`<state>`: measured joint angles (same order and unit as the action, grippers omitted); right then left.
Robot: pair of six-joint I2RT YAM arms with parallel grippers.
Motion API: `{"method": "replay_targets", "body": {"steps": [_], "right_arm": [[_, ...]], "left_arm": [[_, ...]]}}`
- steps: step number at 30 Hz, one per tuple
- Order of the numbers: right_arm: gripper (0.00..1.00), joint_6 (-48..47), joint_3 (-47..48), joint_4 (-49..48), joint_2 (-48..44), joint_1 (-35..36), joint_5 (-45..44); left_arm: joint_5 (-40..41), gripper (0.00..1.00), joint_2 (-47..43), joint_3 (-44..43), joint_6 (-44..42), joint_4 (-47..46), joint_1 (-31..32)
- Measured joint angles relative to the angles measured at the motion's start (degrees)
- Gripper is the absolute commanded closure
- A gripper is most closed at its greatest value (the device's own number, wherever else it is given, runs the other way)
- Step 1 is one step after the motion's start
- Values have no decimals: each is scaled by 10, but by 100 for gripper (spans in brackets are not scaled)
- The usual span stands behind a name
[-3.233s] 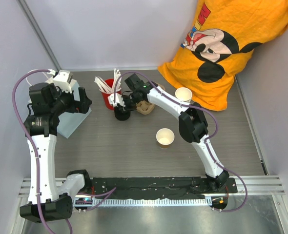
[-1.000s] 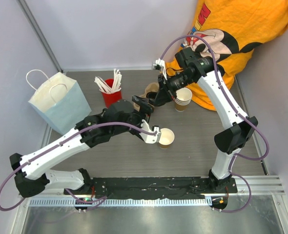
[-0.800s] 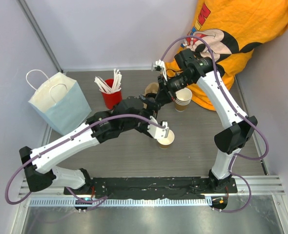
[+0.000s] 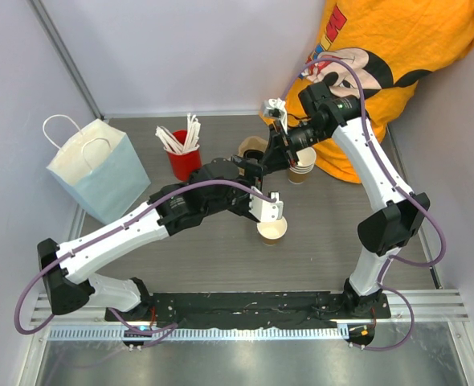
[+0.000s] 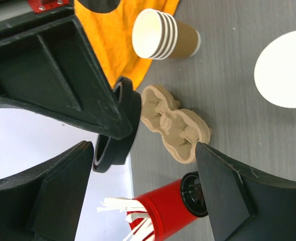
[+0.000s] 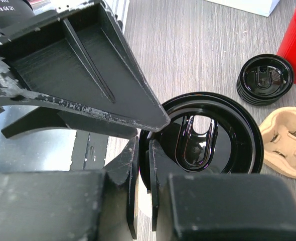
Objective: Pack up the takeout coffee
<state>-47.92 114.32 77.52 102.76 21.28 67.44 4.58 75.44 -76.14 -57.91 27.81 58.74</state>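
My left arm reaches long and high above the desk (image 4: 221, 265), from the near left corner to the middle. Its left tool (image 4: 267, 211) hangs high over the far rim of the paper cup (image 4: 272, 232). The fingers are wide apart and hold nothing. My right arm stands tall on the right, bends at the elbow, and reaches back and down toward the middle. My right tool (image 4: 275, 154) is squeezed tight on the rim of the black lid (image 6: 233, 145) and holds it up off the desk.

About three seconds ago my left arm was folded over by the paper bag (image 4: 92, 165), and my right tool was down low at the stack of lids (image 6: 265, 79) by the red cup (image 4: 185, 161). Now both arms meet in the middle. Since just under a second ago, my right wrist has moved a bit to the right, and my left tool has hardly moved. The paper cup has stayed in the same spot.

The paper cup stands straight up near the middle of the desk, with its open white mouth facing up and its long way running up and down. The black lid is tipped, with its round face toward my right wrist camera. From my left wrist I see it nearly edge on, close to the pulp tray (image 5: 175, 125) and the stack of cups (image 5: 160, 34).
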Motion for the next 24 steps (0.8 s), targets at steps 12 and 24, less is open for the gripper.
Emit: {"method": "replay_targets", "body": {"steps": [12,24], "right_arm": [[89,0,0,0,0,0,3],[89,0,-9,1,-10,0,10]], "left_arm": [[14,31,0,11,-16,-49,0],[14,39,1,11,-24,-49,0]]}}
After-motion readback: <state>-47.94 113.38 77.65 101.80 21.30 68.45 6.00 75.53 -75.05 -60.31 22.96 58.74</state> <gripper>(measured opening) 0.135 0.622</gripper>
